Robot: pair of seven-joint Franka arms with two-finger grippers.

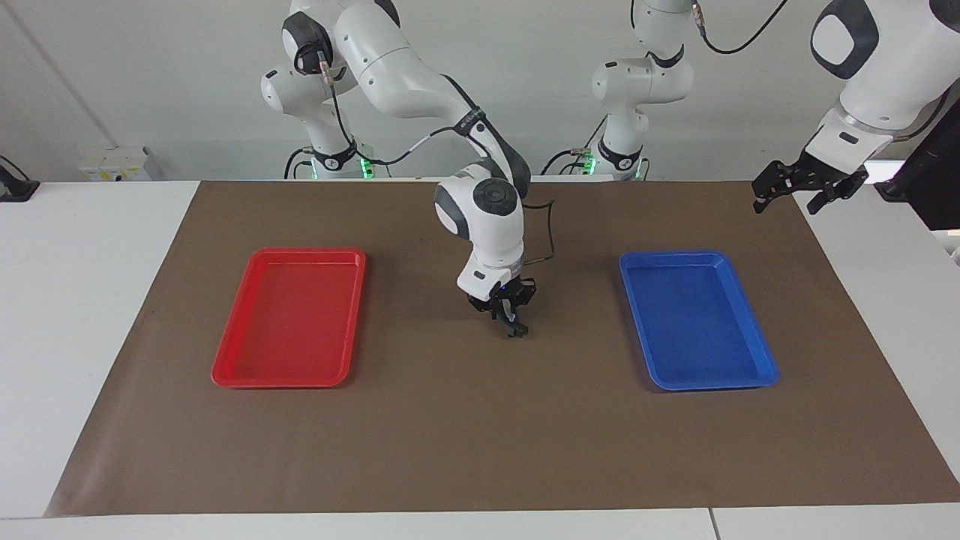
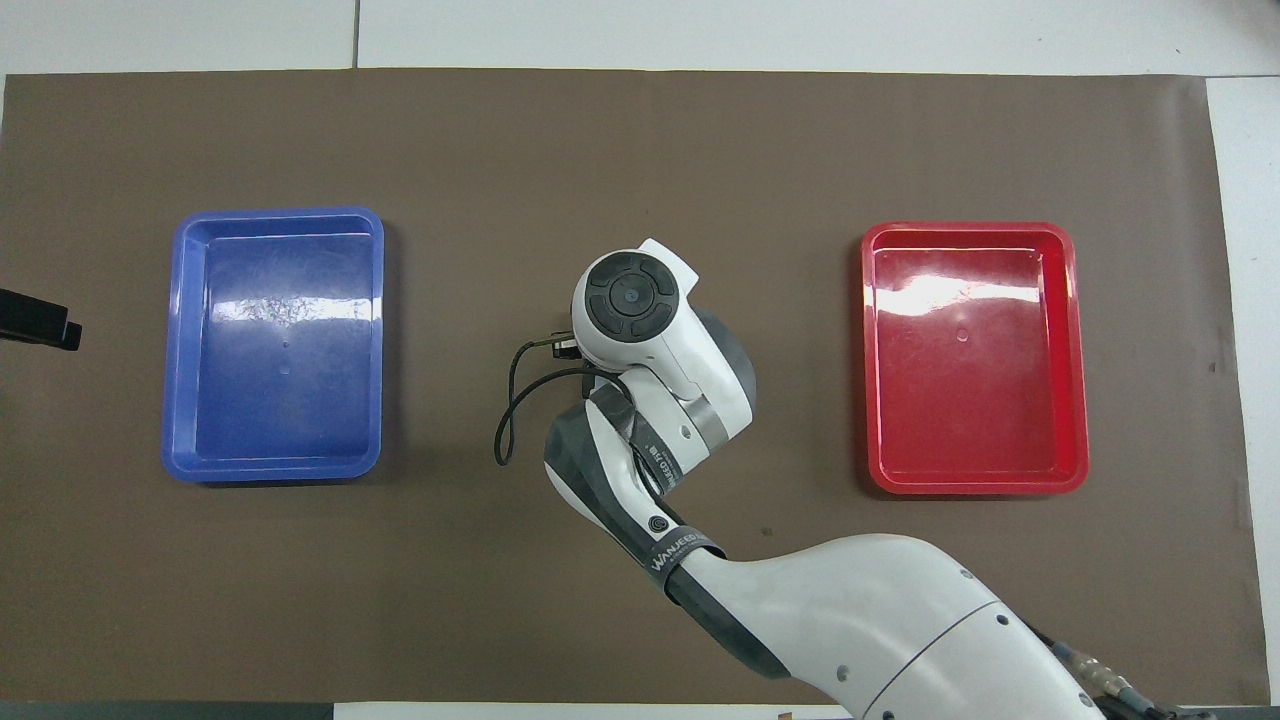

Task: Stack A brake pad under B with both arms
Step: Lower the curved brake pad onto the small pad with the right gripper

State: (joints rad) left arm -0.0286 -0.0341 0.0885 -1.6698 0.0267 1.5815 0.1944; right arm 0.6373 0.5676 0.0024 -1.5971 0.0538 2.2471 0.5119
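Note:
No brake pad and no curved brake shoe show in either view. My right gripper (image 1: 512, 324) points down, low over the brown mat (image 1: 480, 435), between the two trays. Its fingers stand a little apart, most likely with something held between them. In the overhead view its own wrist hides it. My left gripper (image 1: 787, 204) waits raised and open over the mat's edge at the left arm's end of the table, empty. Only a dark tip of it shows in the overhead view (image 2: 40, 322).
A red tray (image 1: 292, 319) lies toward the right arm's end of the mat and a blue tray (image 1: 694, 319) toward the left arm's end. Both hold nothing. They also show in the overhead view: the red tray (image 2: 975, 480) and the blue tray (image 2: 275, 460).

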